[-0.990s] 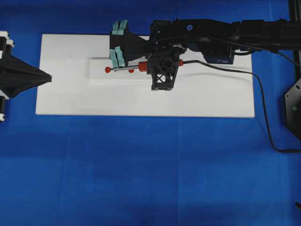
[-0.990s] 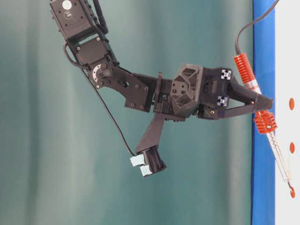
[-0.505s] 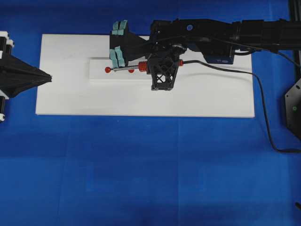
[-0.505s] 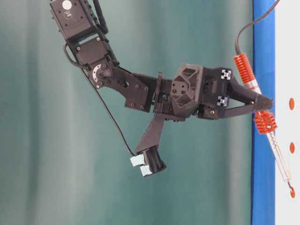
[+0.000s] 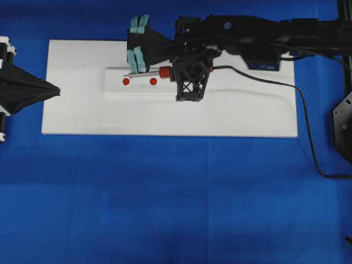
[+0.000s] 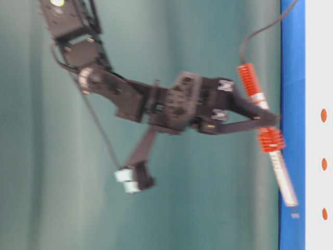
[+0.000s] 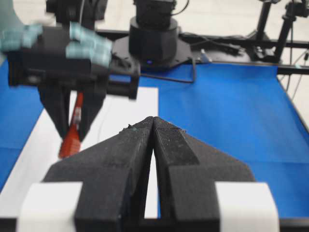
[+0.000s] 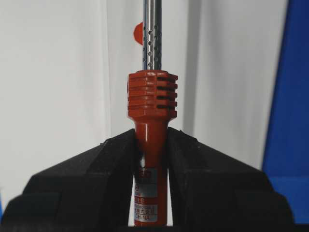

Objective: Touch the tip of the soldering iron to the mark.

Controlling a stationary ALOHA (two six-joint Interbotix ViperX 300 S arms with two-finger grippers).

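Note:
My right gripper (image 5: 175, 70) is shut on the red-orange handle of the soldering iron (image 5: 164, 70), which points left over the white block (image 5: 137, 89). Its silver shaft (image 5: 144, 72) runs along the block's far edge, and the tip is raised clear of the surface. The mark (image 5: 153, 81) is the middle red dot of the row and lies bare just in front of the shaft. In the table-level view the iron (image 6: 270, 140) hangs blurred, apart from the mark (image 6: 324, 164). The right wrist view shows the handle (image 8: 150, 145) between the jaws. My left gripper (image 5: 58, 91) is shut and empty.
The block lies on a white board (image 5: 165, 118) over blue cloth. An end dot (image 5: 126, 81) sits left of the mark; the other end dot is hidden under my right gripper. The iron's black cord (image 5: 300, 96) trails right off the board.
My right gripper has lifted the iron, so the tip has left the left end dot and shifted toward the block's far edge. The left arm has not moved.

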